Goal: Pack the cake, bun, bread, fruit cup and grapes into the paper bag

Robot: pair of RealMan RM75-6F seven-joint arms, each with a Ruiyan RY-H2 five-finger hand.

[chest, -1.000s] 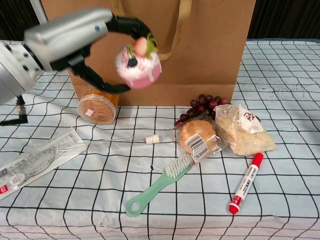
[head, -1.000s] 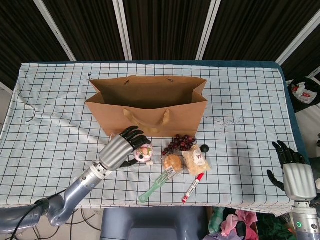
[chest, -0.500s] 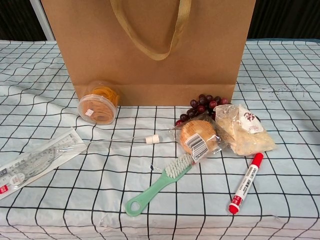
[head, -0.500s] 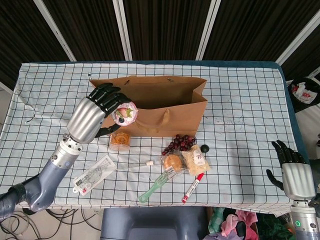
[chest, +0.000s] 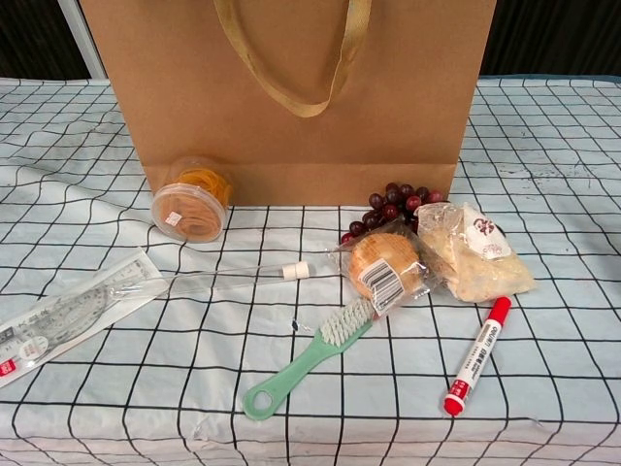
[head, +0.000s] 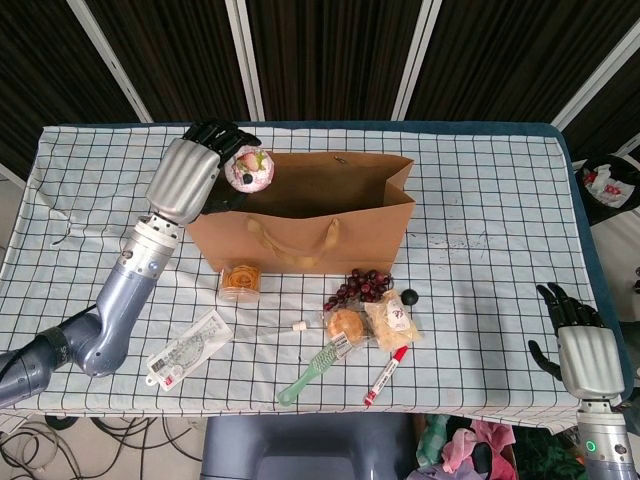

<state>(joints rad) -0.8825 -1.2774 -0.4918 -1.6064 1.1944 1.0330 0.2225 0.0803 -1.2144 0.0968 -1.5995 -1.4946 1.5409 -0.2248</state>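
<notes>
The left hand [head: 192, 172] holds the small pink-frosted cake topped with fruit [head: 249, 169] in curled fingers, right at the left end of the open brown paper bag [head: 300, 215], apparently above its rim. The risk, as I judge it, is a release too near that edge: the cake could clip the thin paper wall and tumble outside onto the checked cloth of the desk [head: 480, 200], or land upside down and smear its frosting. A knuckle pressing the rim could also fold or tip the bag, which stands on its own. The cake looks round and soft, its topping facing up, so it wants an upright, gentle drop. Waiting near the bag's front are the dark red grapes [chest: 398, 206], the wrapped round bun [chest: 385, 266], the bagged pale bread [chest: 473, 254] and the clear tub with an orange filling, probably the fruit cup [chest: 189, 204]. The right hand [head: 583, 347] hovers over the desk's front right corner, fingers loosely spread, holding nothing.
</notes>
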